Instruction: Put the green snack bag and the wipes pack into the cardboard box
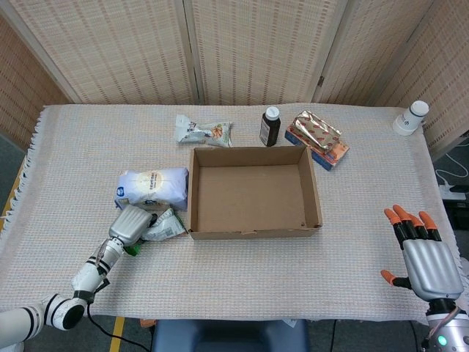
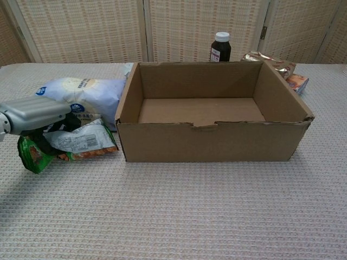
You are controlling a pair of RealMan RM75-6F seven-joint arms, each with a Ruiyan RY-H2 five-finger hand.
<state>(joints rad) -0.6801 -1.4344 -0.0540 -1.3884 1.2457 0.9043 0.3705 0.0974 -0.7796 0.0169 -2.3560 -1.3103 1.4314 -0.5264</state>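
Note:
My left hand (image 1: 129,224) (image 2: 33,112) grips the green snack bag (image 1: 164,226) (image 2: 76,142) by its left end, which is crumpled, just left of the cardboard box (image 1: 253,233) (image 2: 211,144). The white and blue wipes pack (image 1: 152,186) (image 2: 84,92) lies on the cloth right behind the bag, against the box's left wall. The box stands open and holds nothing. My right hand (image 1: 426,258) hovers open at the table's near right corner, far from everything; the chest view does not show it.
Behind the box stand a dark bottle (image 1: 270,126) (image 2: 220,47), a foil snack pack on a carton (image 1: 316,137) (image 2: 276,66) and a white snack bag (image 1: 203,131). A white bottle (image 1: 410,117) sits at the far right corner. A woven cloth (image 1: 88,147) covers the table.

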